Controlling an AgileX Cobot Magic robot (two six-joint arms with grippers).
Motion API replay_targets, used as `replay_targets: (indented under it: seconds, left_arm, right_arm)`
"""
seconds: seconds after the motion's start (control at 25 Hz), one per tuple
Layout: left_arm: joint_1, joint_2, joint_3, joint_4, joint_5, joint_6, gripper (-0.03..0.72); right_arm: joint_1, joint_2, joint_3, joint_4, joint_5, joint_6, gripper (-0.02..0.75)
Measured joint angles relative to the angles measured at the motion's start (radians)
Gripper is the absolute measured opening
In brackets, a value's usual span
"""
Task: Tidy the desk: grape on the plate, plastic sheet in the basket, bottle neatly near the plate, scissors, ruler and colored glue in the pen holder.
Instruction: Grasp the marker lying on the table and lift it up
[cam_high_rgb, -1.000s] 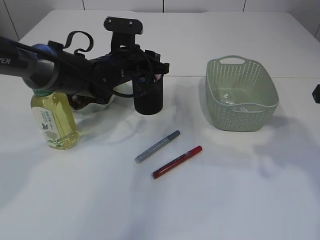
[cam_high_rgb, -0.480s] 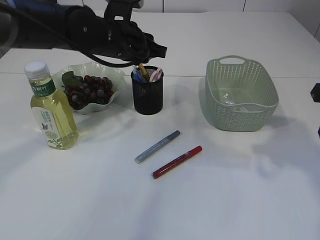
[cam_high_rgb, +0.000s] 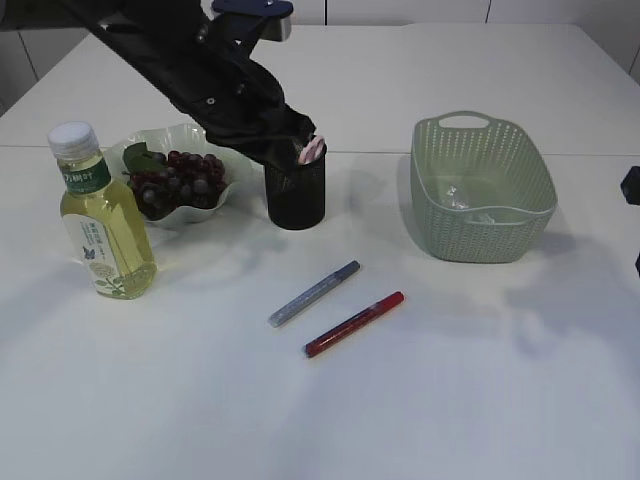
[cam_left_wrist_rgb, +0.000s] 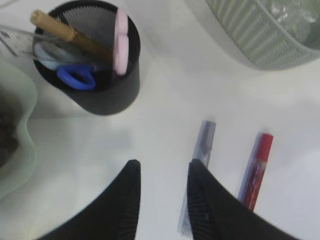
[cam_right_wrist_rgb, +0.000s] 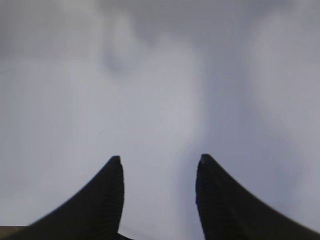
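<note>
The black mesh pen holder (cam_left_wrist_rgb: 95, 95) contains blue-handled scissors (cam_left_wrist_rgb: 76, 78), a clear ruler (cam_left_wrist_rgb: 12, 36), a brown stick and a pink piece. My left gripper (cam_left_wrist_rgb: 162, 167) hovers open and empty above the table between the holder and two colored glue pens, one grey-blue (cam_left_wrist_rgb: 204, 142) and one red (cam_left_wrist_rgb: 258, 165). Both pens lie flat on the table, grey-blue (cam_high_rgb: 315, 293) and red (cam_high_rgb: 355, 323). Grapes (cam_high_rgb: 180, 178) rest on the wavy plate (cam_high_rgb: 215, 205). The bottle (cam_high_rgb: 102, 225) stands upright left of the plate. The plastic sheet (cam_high_rgb: 462, 196) lies in the green basket (cam_high_rgb: 480, 235). My right gripper (cam_right_wrist_rgb: 160, 160) is open over bare table.
The left arm (cam_high_rgb: 220, 80) slants from the top left down over the pen holder (cam_high_rgb: 296, 195) and hides part of its rim. A black part of the right arm (cam_high_rgb: 632, 186) shows at the right edge. The table is white.
The left arm has lifted from low in front of the plate and now slants over the pen holder. Plate, grapes and bottle cap have come into sight.
</note>
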Motion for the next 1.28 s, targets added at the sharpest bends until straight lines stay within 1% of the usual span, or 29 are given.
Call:
replay_targets:
  seconds: [0.08,0.2,0.32,0.44,0.56,0.68,0.88,1.04,1.16,1.28]
  left_arm:
    - [0.000,0.000,-0.002,0.000,0.066,0.025,0.239]
    - [-0.005,0.000,-0.002,-0.022,0.161,0.100,0.239]
    - [-0.025,0.007,-0.005,-0.039,0.241,0.156,0.239]
    - [-0.047,0.045,-0.015,-0.042,0.283,0.173,0.239]
    - [-0.058,0.107,-0.056,-0.042,0.319,0.178,0.239]
    - [-0.059,0.170,-0.130,-0.040,0.362,0.180,0.239]
    - [-0.060,0.290,-0.295,-0.036,0.476,0.181,0.239]
    - [-0.062,0.384,-0.414,-0.036,0.496,0.181,0.239]
    - [-0.062,0.429,-0.477,-0.036,0.496,0.184,0.239]
    - [-0.062,0.458,-0.506,-0.036,0.496,0.190,0.239]
  right_arm:
    - [0.000,0.000,0.000,0.000,0.000,0.000,0.378]
    - [0.000,0.000,0.000,0.000,0.000,0.000,0.378]
    - [0.000,0.000,0.000,0.000,0.000,0.000,0.378]
    - [0.000,0.000,0.000,0.000,0.000,0.000,0.378]
    - [0.000,0.000,0.000,0.000,0.000,0.000,0.378]
    - [0.000,0.000,0.000,0.000,0.000,0.000,0.378]
    - [0.000,0.000,0.000,0.000,0.000,0.000,0.378]
    - [0.000,0.000,0.000,0.000,0.000,0.000,0.378]
    - [0.000,0.000,0.000,0.000,0.000,0.000,0.378]
    - [0.000,0.000,0.000,0.000,0.000,0.000,0.378]
